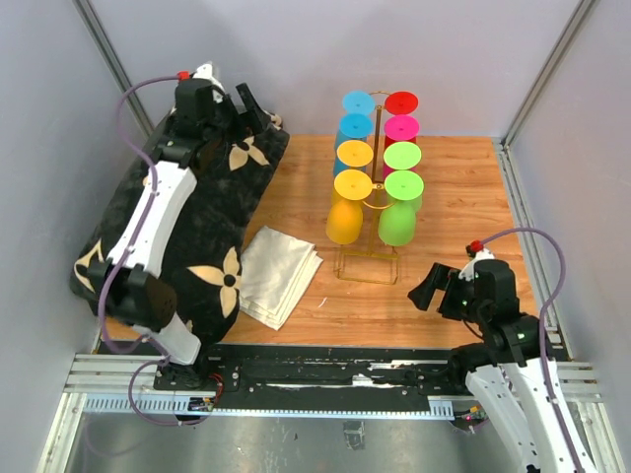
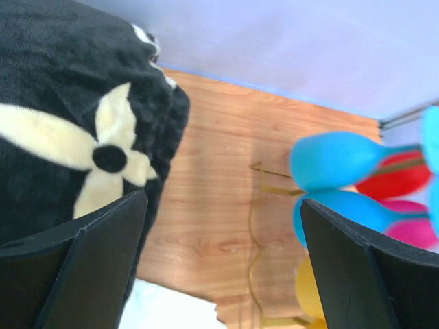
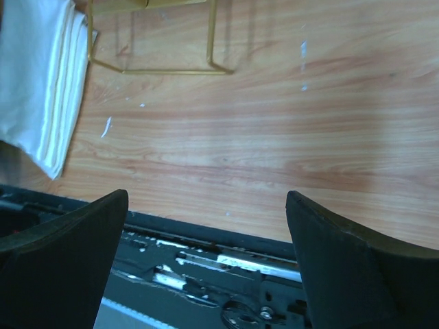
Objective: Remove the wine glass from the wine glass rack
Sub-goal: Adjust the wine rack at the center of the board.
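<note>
Eight glasses [image 1: 353, 184]: hung on rack [image 1: 379, 116], stems upright.
Left gripper [image 2: 224, 199]: open, empty; blue glass [image 2: 336, 161] to right.
Right gripper [image 3: 207, 195]: open, empty; rack base ahead.

A wooden table [image 1: 449, 187] is enclosed on three sides by plain pale walls [image 1: 296, 49]. Metal struts [image 1: 110, 61] are set at its back corners, a black rail [image 1: 325, 367] along its near edge.

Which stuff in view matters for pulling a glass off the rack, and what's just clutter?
Job:
wine glass rack
wine glasses hanging on it
left gripper, open
right gripper, open

Lying about:
black flowered cushion
folded white cloth beside the rack
</note>
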`<state>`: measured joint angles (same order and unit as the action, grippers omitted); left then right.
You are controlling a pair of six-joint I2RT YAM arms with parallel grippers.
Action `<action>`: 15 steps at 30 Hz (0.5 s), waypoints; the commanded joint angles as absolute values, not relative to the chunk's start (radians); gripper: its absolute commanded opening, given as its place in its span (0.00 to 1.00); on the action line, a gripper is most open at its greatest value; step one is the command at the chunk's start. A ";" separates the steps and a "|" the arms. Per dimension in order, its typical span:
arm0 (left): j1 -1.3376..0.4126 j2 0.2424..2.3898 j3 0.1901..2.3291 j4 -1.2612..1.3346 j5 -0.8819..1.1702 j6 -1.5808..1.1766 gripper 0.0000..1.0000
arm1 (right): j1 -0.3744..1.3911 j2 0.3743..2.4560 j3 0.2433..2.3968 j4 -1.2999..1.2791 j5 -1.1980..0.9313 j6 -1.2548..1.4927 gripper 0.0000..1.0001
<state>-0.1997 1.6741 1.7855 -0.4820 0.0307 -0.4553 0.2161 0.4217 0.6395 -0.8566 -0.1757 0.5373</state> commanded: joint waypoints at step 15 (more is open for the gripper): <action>-0.344 0.854 0.851 -0.277 0.333 -0.716 0.99 | 0.198 0.652 0.183 0.044 -0.608 1.036 0.99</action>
<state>-0.2947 0.9733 0.9318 -0.3340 0.2729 -0.6342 0.2161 0.5789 0.2287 -0.2485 -0.5438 0.9169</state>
